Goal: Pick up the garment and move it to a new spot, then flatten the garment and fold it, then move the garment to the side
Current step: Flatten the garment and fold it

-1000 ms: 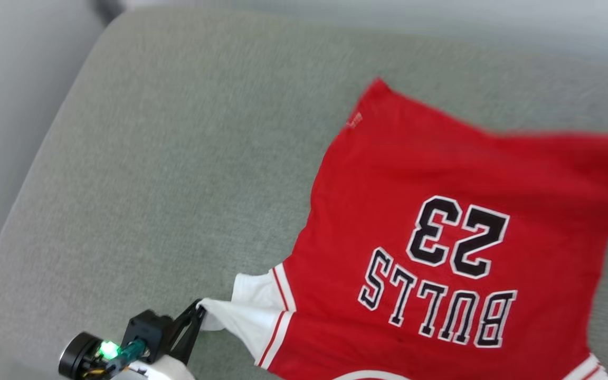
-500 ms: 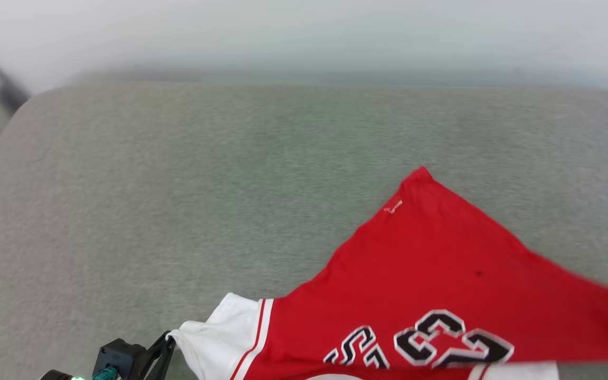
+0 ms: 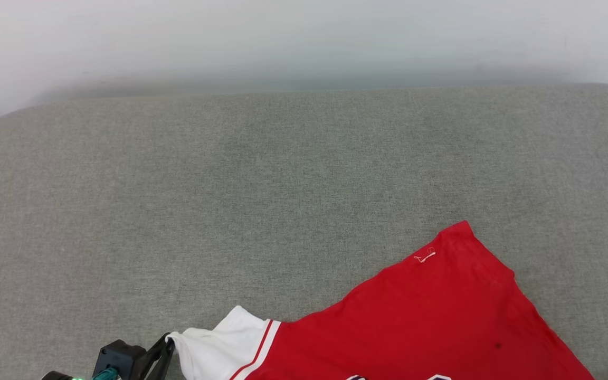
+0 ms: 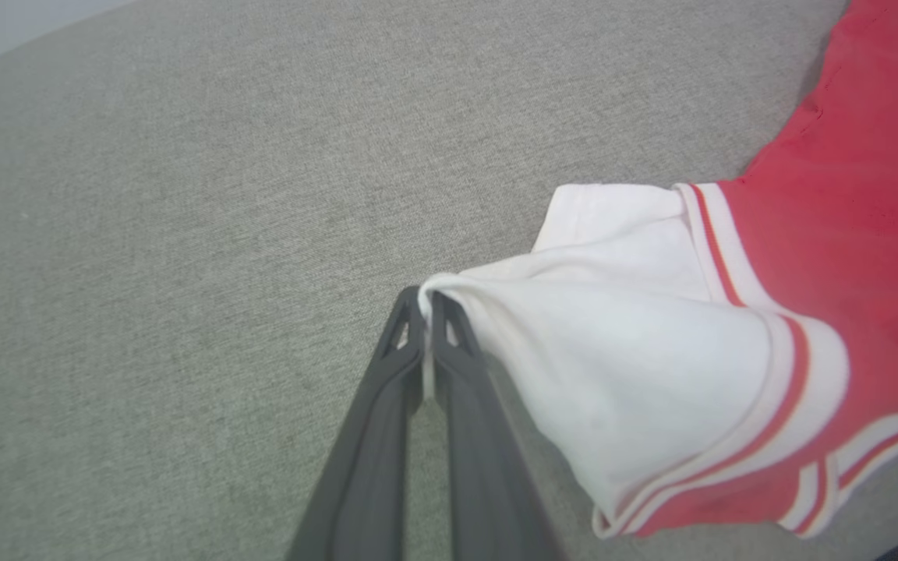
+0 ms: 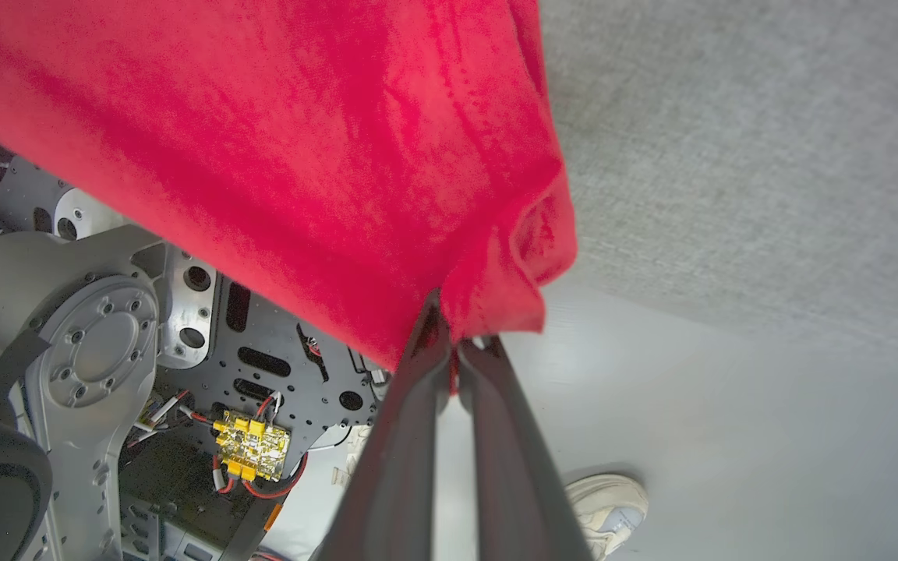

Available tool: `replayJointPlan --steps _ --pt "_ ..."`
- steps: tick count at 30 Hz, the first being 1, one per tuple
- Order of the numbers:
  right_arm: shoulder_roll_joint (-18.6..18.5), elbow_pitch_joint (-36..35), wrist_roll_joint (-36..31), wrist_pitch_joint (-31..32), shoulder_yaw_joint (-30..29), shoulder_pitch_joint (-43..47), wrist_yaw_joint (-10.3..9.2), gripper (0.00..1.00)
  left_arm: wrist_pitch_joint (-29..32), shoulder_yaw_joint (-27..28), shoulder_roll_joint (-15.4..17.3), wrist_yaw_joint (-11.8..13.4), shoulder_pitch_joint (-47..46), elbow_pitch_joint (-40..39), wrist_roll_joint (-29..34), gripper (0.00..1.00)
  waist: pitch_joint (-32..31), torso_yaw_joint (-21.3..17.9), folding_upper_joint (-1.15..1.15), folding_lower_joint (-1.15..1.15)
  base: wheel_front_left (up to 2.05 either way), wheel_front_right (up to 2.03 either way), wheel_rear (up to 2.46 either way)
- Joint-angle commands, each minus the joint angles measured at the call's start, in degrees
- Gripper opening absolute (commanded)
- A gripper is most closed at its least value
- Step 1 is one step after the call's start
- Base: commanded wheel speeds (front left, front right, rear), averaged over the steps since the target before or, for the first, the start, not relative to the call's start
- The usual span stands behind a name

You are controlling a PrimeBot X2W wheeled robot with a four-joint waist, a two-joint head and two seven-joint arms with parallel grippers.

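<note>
Both pairs of jaws are pressed together on cloth. The left gripper (image 4: 427,300) pinches the cuff edge of the white sleeve (image 4: 613,335), and the right gripper (image 5: 453,331) pinches a bunched red edge of the T-shirt (image 5: 262,117); which edge cannot be told.

In the head view the T-shirt (image 3: 430,316) lies on the near right part of the cushion (image 3: 230,184) and runs off the bottom edge. Just the tops of its black-and-white lettering (image 3: 438,377) show. One red corner points away, with a white thread mark (image 3: 425,257) beside it and a small dark speck (image 3: 497,345) lower down. The left gripper (image 3: 165,344) is cut off at the bottom edge.

Grey woven fabric covers the cushion, which has rounded corners, and a pale blurred wall (image 3: 283,37) stands behind it. The right wrist view shows pale floor (image 5: 730,405), a white shoe (image 5: 609,499), and the robot's body (image 5: 98,351) with yellow connectors (image 5: 250,444).
</note>
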Motion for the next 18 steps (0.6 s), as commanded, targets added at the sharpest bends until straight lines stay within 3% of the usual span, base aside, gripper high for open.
replayJointPlan --steps 1,12,18 --pt "0.8 -0.6 -1.1 -0.3 -1.7 0.1 -0.04 1.00 0.0 -0.2 -0.2 -0.3 -0.5 0.1 0.3 0.00 -0.2 0.1 0.00 0.01 0.00 0.00 0.00" --pt "0.6 -10.2 -4.3 1.8 -12.2 -8.2 -0.04 1.00 0.6 -1.0 -1.0 -0.2 -1.1 -0.1 0.9 0.00 -1.3 1.9 0.00 0.01 0.00 0.00 0.00" --pt "-0.4 -14.1 -7.8 8.3 -7.3 -22.7 -0.04 1.00 1.4 -1.7 -1.8 -1.0 -3.3 -0.2 2.3 0.00 0.4 4.2 0.00 0.01 0.00 0.00 0.00"
